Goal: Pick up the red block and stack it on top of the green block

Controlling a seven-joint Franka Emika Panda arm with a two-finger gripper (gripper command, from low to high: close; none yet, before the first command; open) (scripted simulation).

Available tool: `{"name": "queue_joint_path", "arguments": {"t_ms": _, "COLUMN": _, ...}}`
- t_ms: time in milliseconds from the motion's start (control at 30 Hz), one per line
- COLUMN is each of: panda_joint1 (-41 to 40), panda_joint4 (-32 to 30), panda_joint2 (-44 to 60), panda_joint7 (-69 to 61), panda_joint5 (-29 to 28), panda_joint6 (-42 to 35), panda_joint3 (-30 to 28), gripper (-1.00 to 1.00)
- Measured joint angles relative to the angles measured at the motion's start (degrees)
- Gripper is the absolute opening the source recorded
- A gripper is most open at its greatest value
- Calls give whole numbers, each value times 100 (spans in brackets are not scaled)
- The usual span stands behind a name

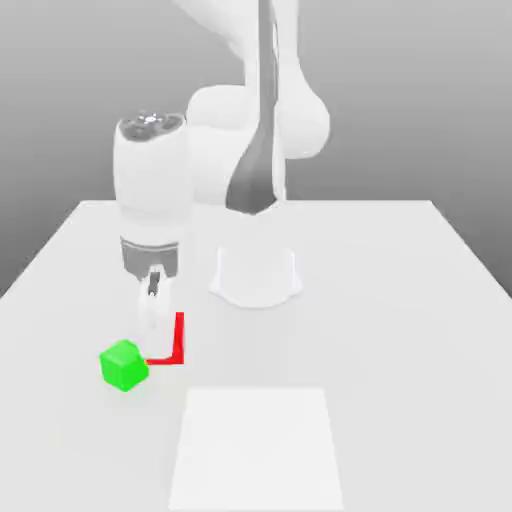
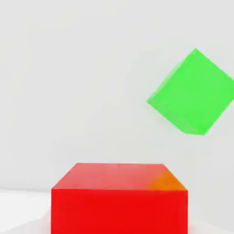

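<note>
A white table [image 1: 400, 300] bears a pale square patch [image 1: 258, 448] near its front edge.

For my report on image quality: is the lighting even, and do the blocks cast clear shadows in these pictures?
In the exterior view, light is soft and flat; the green block casts almost no shadow on the table, and the backdrop fades from dark to pale. In the hand view, the red block has an orange tint at one corner, with no glare.

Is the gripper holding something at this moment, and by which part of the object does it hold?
Yes. The gripper is shut on the red block, with its fingers at the block's sides. The block is beside the green block, not yet on it.
</note>
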Motion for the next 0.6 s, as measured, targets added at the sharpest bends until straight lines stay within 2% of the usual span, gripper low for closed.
{"name": "queue_joint_path", "arguments": {"t_ms": 233, "panda_joint1": -738, "panda_joint4": -208, "panda_joint2": -442, "panda_joint7": 1313, "panda_joint5": 366, "panda_joint6": -167, "panda_joint3": -365, "gripper": -100}}
{"name": "queue_joint_path", "arguments": {"t_ms": 500, "panda_joint1": -861, "panda_joint4": -172, "panda_joint2": 930, "panda_joint7": 1543, "panda_joint5": 307, "panda_joint6": 1176, "panda_joint3": -401, "gripper": -100}}
{"name": "queue_joint_path", "arguments": {"t_ms": 533, "panda_joint1": -851, "panda_joint4": -168, "panda_joint2": 1051, "panda_joint7": 1537, "panda_joint5": 316, "panda_joint6": 1293, "panda_joint3": -401, "gripper": 100}}
{"name": "queue_joint_path", "arguments": {"t_ms": 600, "panda_joint1": -837, "panda_joint4": -168, "panda_joint2": 1051, "panda_joint7": 1537, "panda_joint5": 316, "panda_joint6": 1294, "panda_joint3": -401, "gripper": 100}}
